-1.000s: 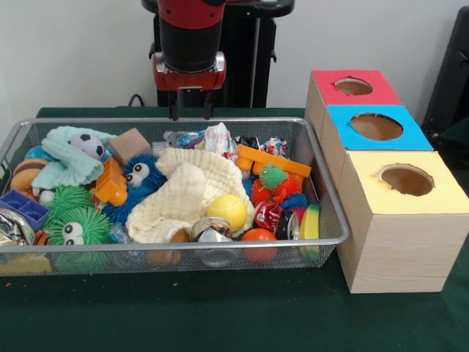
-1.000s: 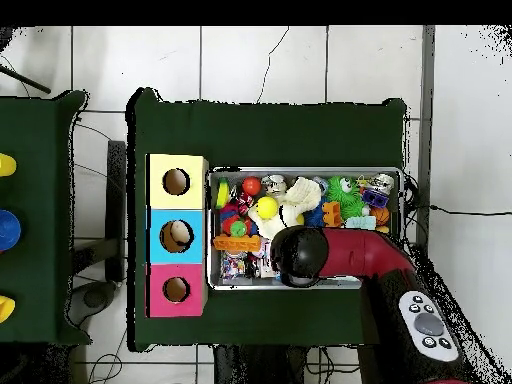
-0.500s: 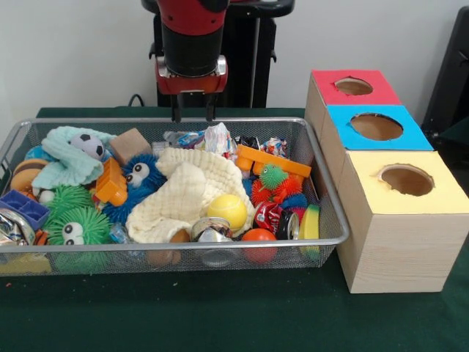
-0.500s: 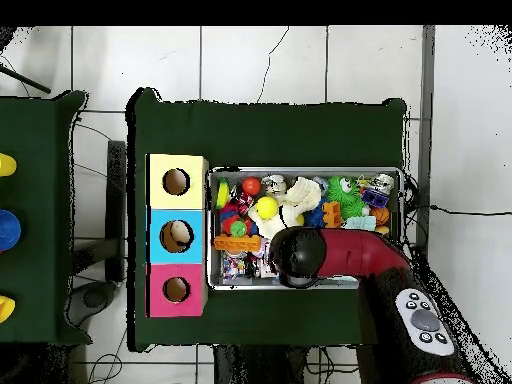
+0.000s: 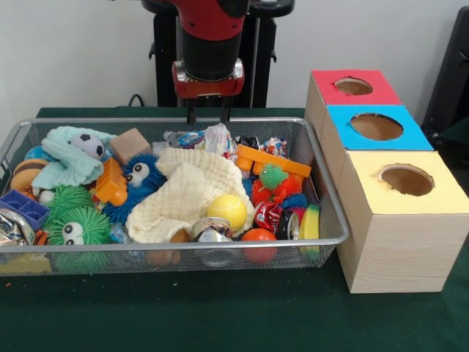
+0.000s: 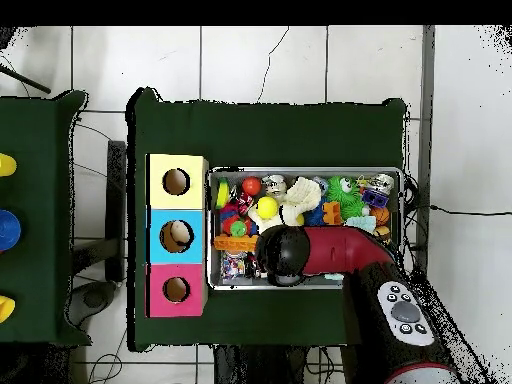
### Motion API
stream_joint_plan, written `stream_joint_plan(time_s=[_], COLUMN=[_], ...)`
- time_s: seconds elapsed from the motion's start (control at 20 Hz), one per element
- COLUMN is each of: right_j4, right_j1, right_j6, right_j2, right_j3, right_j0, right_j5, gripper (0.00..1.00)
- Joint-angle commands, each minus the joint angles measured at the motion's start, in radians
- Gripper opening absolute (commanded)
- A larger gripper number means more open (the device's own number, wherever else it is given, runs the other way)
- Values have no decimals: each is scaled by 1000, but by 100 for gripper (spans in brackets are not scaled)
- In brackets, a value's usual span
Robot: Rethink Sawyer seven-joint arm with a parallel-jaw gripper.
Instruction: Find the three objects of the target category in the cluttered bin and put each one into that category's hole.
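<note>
A wire mesh bin (image 5: pixel 183 244) holds a jumble of toys. Among them are a yellow ball (image 5: pixel 228 210), an orange ball (image 5: pixel 258 236), a small soccer ball (image 5: pixel 91 144), a cream cloth (image 5: pixel 187 192), a blue furry toy (image 5: pixel 139 176), green spiky toys (image 5: pixel 73 224) and a red can (image 5: pixel 270 216). My gripper (image 5: pixel 208 116) hangs open and empty above the bin's far rim, over crumpled wrappers (image 5: pixel 212 138). To the right stand three boxes with round holes: red (image 5: pixel 354 86), blue (image 5: pixel 376 126), yellow (image 5: pixel 407 180). In the overhead view the arm (image 6: pixel 330 252) hides the gripper.
An orange plastic block (image 5: pixel 271 160) and a wooden cube (image 5: pixel 130 144) lie along the bin's far side. A silver can (image 5: pixel 211 229) sits at the front rim. In the overhead view the blue box's hole (image 6: pixel 176 235) shows something pale inside.
The gripper has shifted to the right along the bin's far rim in the front view, toward the boxes, still open and empty. The toys have not moved.
</note>
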Motion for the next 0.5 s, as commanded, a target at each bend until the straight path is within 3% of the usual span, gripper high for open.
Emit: stream_joint_plan(time_s=[0.05, 0.5], right_j4=[-48, -56], right_j1=[5, 13], right_j6=[22, 9], right_j2=[9, 10], right_j3=[-84, -66], right_j0=[5, -9], right_j5=[-5, -38], gripper=[100, 100])
